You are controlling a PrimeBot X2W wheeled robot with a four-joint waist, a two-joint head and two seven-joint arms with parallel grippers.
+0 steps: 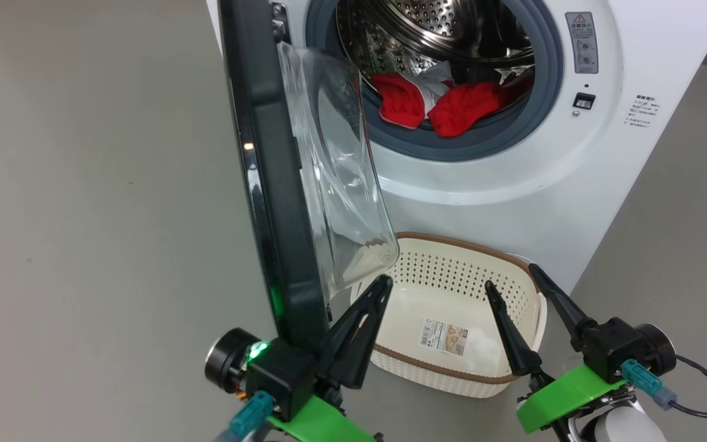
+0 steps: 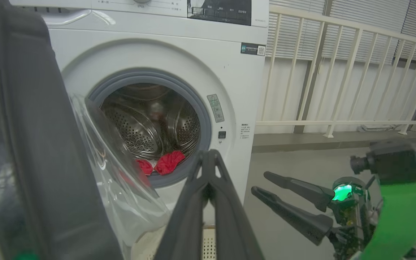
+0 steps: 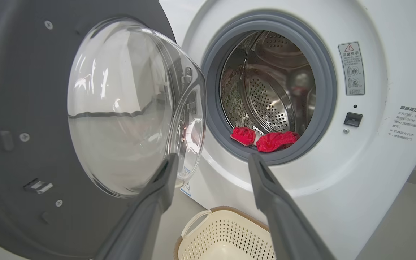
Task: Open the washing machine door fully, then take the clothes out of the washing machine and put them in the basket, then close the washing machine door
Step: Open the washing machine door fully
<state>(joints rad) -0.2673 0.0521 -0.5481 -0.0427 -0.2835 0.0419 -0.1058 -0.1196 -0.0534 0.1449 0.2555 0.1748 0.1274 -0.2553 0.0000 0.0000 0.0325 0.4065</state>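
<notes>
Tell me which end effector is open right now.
The right end effector: its fingers stand spread near the basket. The left end effector has its fingertips pressed together beside the washing machine door.

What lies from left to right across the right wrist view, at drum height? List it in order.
washing machine door → clothes in the drum mouth → grey warning label → block of small printed text

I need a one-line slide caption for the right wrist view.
Open right gripper faces the washing machine: door open, red clothes inside, basket below.
</notes>
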